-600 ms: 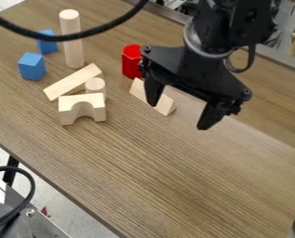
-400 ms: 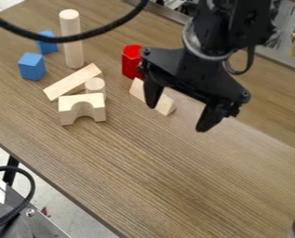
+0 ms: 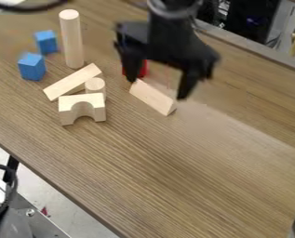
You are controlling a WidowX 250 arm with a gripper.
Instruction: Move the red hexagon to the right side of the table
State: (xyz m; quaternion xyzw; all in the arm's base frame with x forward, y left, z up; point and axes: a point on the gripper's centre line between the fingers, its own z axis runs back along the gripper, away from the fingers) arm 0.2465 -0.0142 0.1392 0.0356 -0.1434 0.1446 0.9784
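The black gripper [image 3: 157,89] hangs over the upper middle of the table, its two fingers spread wide with nothing held between them. Behind its left finger stands the red hexagon [image 3: 143,69], a red block mostly hidden by the gripper, with a part of its side showing. Whether the finger touches the block I cannot tell.
A wooden triangular block [image 3: 152,97] lies just below the gripper. To the left are a wooden arch [image 3: 65,109], a short cylinder [image 3: 95,86], a flat plank [image 3: 72,82], a tall cylinder [image 3: 72,39] and two blue blocks [image 3: 32,66]. The wooden table [image 3: 193,172] extends to the right.
The gripper has moved up and to the left in the view, now covering much of the red hexagon. The cable at the upper left has shifted upward. The blocks have stayed put.
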